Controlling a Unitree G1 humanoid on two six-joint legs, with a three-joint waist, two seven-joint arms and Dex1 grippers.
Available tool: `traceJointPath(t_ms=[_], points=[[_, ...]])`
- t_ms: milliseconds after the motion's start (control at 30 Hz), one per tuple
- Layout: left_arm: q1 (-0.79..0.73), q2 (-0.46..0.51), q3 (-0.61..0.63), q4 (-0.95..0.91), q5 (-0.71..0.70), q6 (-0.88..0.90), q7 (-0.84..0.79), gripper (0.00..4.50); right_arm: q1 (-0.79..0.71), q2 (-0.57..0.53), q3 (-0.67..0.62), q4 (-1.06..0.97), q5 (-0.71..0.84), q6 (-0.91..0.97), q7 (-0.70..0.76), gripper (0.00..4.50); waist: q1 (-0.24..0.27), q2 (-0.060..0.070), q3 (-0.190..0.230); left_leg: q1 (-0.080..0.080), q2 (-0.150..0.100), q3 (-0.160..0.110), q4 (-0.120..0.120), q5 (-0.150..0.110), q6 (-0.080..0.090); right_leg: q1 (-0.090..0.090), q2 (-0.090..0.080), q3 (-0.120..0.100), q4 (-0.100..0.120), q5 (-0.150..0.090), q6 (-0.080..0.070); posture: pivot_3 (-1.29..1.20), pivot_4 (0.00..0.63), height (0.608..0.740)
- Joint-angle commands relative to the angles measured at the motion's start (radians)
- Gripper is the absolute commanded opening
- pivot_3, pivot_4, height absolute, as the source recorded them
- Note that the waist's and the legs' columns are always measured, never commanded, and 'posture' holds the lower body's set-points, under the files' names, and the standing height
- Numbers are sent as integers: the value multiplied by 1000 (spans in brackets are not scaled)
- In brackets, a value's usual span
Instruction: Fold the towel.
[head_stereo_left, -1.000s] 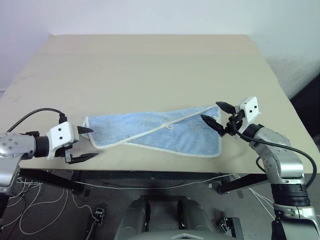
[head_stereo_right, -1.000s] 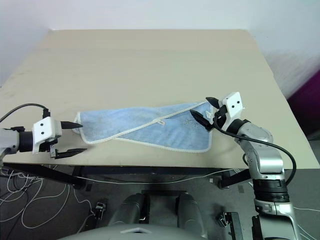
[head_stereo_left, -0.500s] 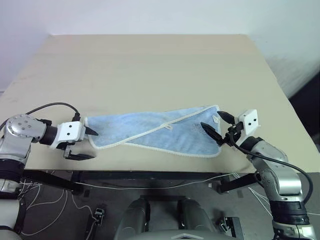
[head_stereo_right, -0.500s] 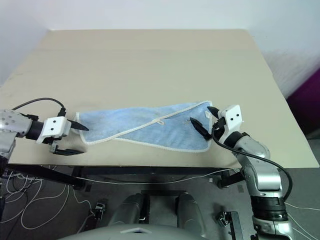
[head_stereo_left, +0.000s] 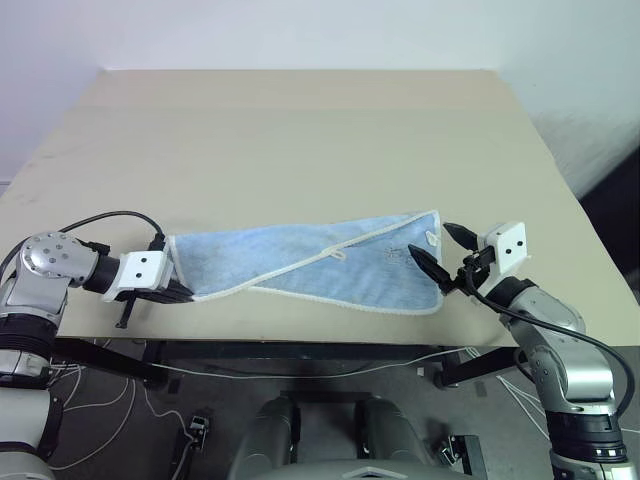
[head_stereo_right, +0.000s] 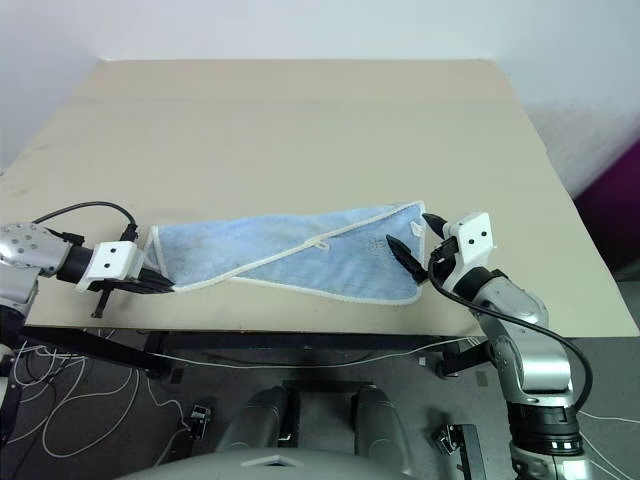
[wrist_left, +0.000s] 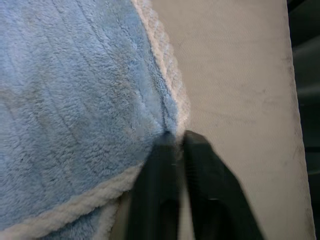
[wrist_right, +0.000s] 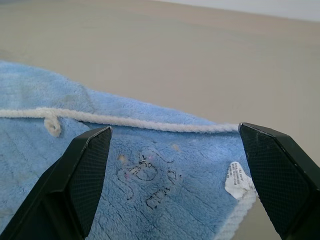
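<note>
Left claw (wrist_left: 176, 142) now clamped on towel (head_stereo_left: 300, 260) corner, right claw (head_stereo_left: 440, 252) spread wide at opposite end

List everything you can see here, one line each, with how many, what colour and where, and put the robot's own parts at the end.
towel: one, light blue with white corded edging, lying partly folded along the near edge of the table
loop: one, white, on the towel's diagonal edge near its middle
label: one, white, at the towel's right-hand corner
table: one, beige, under the towel
cables: several, white and black, on the floor below the table
left end effector: one, black fingers on a white housing, shut on the towel's left corner
right end effector: one, black fingers on a white housing, open at the towel's right end
</note>
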Motion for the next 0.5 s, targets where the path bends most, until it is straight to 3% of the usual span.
traceJointPath(t_ms=[33,500], points=[[6,6,42,-31,-34,43,20,23,-23,-6,-13,-17,15,-5,5,4305,0,0,0,0,0,0,0,0,0,0,0,0,0,0,0,0,150,740],[66,-27,171,-200,-143,224,168,23,-98,-48,11,47,-28,-31,47,4305,-1,0,0,0,0,0,1,0,0,0,0,0,1,0,0,0,150,740]])
